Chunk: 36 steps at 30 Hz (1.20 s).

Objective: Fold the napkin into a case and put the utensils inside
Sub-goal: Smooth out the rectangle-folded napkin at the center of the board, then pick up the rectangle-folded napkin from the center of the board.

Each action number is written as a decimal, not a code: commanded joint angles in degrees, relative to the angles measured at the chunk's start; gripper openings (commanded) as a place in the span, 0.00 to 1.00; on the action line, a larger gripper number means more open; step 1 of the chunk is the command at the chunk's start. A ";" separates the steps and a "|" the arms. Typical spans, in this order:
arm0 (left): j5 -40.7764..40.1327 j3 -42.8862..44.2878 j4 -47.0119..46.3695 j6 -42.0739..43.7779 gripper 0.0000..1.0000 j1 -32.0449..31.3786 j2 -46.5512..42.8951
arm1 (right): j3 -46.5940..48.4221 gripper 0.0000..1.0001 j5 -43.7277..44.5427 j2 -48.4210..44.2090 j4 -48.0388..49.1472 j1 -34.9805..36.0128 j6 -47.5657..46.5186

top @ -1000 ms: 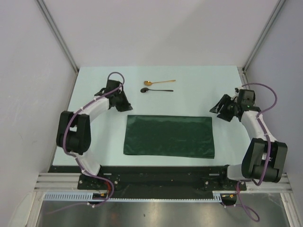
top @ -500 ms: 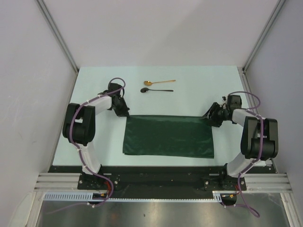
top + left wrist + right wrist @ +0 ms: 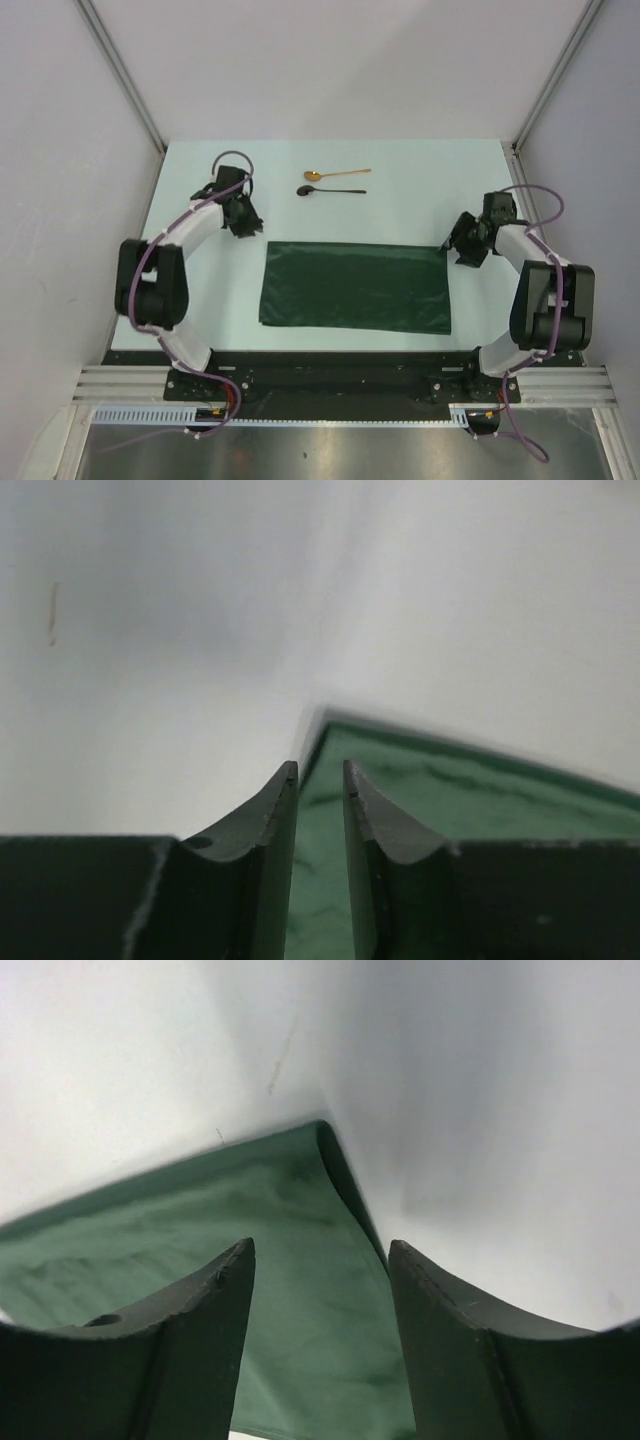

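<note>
Because the napkin [image 3: 355, 288], flat at the near middle of the table [image 3: 420, 180], looks thin, limp and light, it is best pinched at its far corners. By those corners hover the left gripper [image 3: 245, 222], barely parted and empty, and the right gripper [image 3: 466, 243], wide apart and empty. Farther off lie the gold spoon [image 3: 335, 175] and black spoon [image 3: 333, 190].

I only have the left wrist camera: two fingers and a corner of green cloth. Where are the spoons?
Observer: Both lie on the far side of the table, beyond the napkin; the gold spoon is farther, the black spoon nearer.
Operator: Is the right gripper holding anything?
Observer: No. The right gripper is open at the napkin's far right corner, gripping nothing.
Operator: What shape is the cloth?
Observer: It lies flat as a wide rectangle, not a narrow case.
</note>
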State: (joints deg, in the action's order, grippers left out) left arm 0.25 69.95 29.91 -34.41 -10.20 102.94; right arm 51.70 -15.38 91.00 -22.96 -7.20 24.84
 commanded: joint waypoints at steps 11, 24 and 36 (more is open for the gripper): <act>7.74 -12.55 -6.35 1.10 0.41 -16.95 -34.81 | -6.26 0.61 15.38 -14.36 -17.91 8.87 2.84; 17.33 -20.29 -10.05 -0.30 0.39 -22.84 -32.98 | -8.64 0.57 22.04 -12.68 -17.46 13.96 9.16; 17.68 -22.93 -11.28 -0.83 0.36 -24.17 -32.18 | -8.46 0.57 24.16 -8.58 -12.99 14.05 6.36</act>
State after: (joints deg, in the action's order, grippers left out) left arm 17.21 46.94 20.86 -34.54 -34.17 72.18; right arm 41.23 6.63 78.65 -38.30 6.09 32.18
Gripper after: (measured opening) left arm 0.361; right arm 0.569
